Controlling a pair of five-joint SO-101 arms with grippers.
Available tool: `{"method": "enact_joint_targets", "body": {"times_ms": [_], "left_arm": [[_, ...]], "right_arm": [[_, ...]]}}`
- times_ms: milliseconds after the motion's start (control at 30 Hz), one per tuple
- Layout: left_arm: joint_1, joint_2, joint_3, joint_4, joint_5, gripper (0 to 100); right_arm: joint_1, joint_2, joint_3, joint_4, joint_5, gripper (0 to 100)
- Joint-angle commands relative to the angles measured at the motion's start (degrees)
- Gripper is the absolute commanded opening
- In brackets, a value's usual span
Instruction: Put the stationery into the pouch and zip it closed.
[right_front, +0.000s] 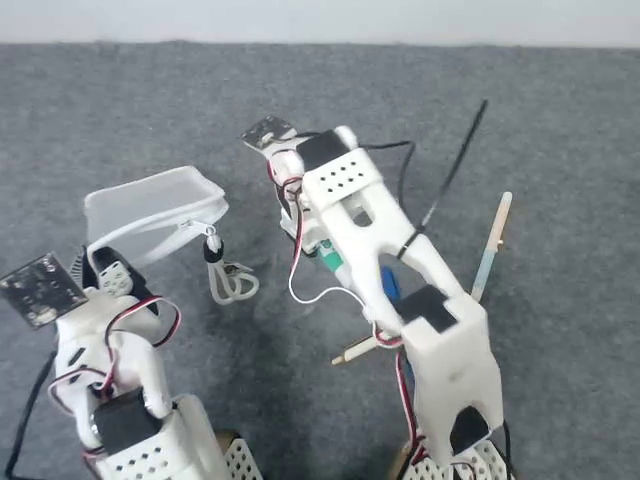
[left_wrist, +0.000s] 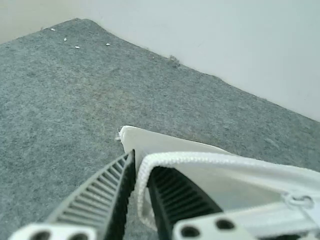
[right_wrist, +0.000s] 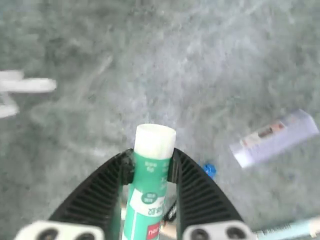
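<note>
A white mesh pouch (right_front: 150, 212) stands open at the left, its zip pull and cord loop (right_front: 230, 283) hanging on the side towards the other arm. My left gripper (right_front: 100, 266) is shut on the pouch's near rim; in the left wrist view the black fingers (left_wrist: 110, 192) pinch the rim of the pouch (left_wrist: 220, 172). My right gripper (right_wrist: 151, 157) is shut on a green glue stick (right_wrist: 150, 185) with a white cap, held above the carpet. From above, the glue stick (right_front: 330, 260) sits under the right arm, to the right of the pouch.
On the grey carpet lie a black pen (right_front: 455, 165), a translucent pen (right_front: 492, 245) and a wooden pencil (right_front: 355, 350). A pale lilac eraser box (right_wrist: 274, 138) and a small blue item (right_wrist: 209, 170) lie under the right gripper. A white wall runs along the carpet's far edge.
</note>
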Motion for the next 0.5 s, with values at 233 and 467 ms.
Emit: {"method": "enact_joint_targets", "body": {"times_ms": [233, 467], "left_arm": [[3.9, -0.4, -10.4, 1.9, 0.8, 1], [10.8, -0.4, -14.0, 3.3, -1.0, 1]], "right_arm": [[8.5, -17.2, 2.1, 3.4, -8.4, 0.6], [9.7, -28.1, 16.0, -4.3, -11.2, 0.6]]}}
